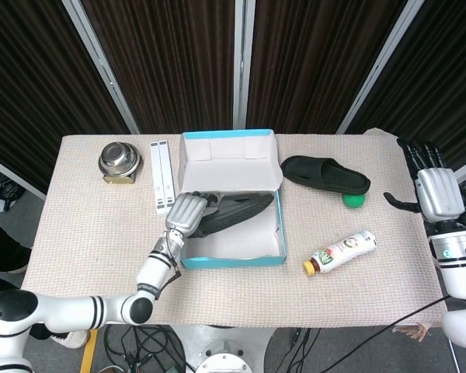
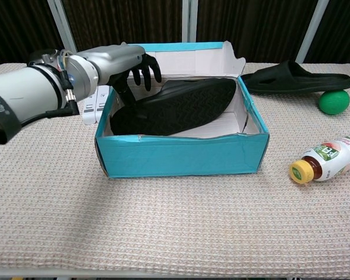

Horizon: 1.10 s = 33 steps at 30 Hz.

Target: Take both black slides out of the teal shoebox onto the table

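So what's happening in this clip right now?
The left hand reaches over the left wall of the teal shoebox, fingers spread above the heel of the black slide lying inside; no grip is visible. The other slide already lies on the table, right of the box beside a green ball. The right hand hangs open at the table's right edge, holding nothing.

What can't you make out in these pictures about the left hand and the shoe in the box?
- Contact: in the head view the left hand covers the near end of the slide; in the chest view its fingers hang over it, grip unclear.
- Box floor: the slide and the shoebox front wall hide it in the chest view.
- Right hand: outside the chest view.
- Bottle: cut by the chest view's right edge.
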### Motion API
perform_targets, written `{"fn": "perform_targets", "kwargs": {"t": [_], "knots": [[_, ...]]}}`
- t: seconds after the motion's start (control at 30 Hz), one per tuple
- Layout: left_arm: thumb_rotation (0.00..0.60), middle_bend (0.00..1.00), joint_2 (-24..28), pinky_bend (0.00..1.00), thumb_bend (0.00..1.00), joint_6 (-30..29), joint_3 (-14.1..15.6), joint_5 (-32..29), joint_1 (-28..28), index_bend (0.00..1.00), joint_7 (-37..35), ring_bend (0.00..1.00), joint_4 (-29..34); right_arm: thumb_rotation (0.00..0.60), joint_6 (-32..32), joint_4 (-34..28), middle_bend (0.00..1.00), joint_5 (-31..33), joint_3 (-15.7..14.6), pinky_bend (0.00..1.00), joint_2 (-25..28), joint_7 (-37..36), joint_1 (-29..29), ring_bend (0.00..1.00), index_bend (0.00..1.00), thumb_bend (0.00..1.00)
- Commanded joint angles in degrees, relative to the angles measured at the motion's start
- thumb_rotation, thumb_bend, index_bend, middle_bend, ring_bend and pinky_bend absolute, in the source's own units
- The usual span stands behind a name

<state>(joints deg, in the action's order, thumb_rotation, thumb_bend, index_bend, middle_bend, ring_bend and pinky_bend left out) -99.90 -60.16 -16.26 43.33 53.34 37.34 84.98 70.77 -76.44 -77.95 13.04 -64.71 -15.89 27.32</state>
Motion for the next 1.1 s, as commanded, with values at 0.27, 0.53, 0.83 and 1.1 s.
{"fn": "perform_targets", "kwargs": {"t": [0.27, 0.53, 0.83, 1.1], "knots": [[0.600, 0.37, -2.5, 0.44, 0.01, -1.0, 0.4, -2.7, 1.2, 0.28, 2.6, 0.32, -2.0, 0.600, -0.2, 1.7, 0.14, -0.3, 0.1, 0.00, -0.9, -1.2, -0.2, 0.00, 0.00, 0.09], [0.600, 0.45, -6.6, 0.45, 0.01, -0.2, -0.4, -0.3, 2.0, 0.33, -1.7, 0.38, -7.3, 0.600, 0.2, 1.9, 0.14, -0.3, 0.4, 0.00, -1.0, -1.0, -0.4, 0.00, 0.00, 0.09], [0.600, 0.68, -11.2, 0.61, 0.18, -1.4, -0.8, 7.4, 0.9, 0.57, -11.5, 0.60, -15.3, 0.600, 0.4, 1.6, 0.15, -0.1, 0.8, 0.00, -1.1, -0.6, -0.5, 0.00, 0.00, 0.09], [0.600, 0.74, -8.2, 0.68, 0.34, -1.6, -0.6, 13.7, -2.7, 0.65, -21.7, 0.65, -11.9, 0.600, 0.3, 1.5, 0.15, 0.1, 1.1, 0.00, -1.1, -0.7, -0.6, 0.00, 0.00, 0.09]]}}
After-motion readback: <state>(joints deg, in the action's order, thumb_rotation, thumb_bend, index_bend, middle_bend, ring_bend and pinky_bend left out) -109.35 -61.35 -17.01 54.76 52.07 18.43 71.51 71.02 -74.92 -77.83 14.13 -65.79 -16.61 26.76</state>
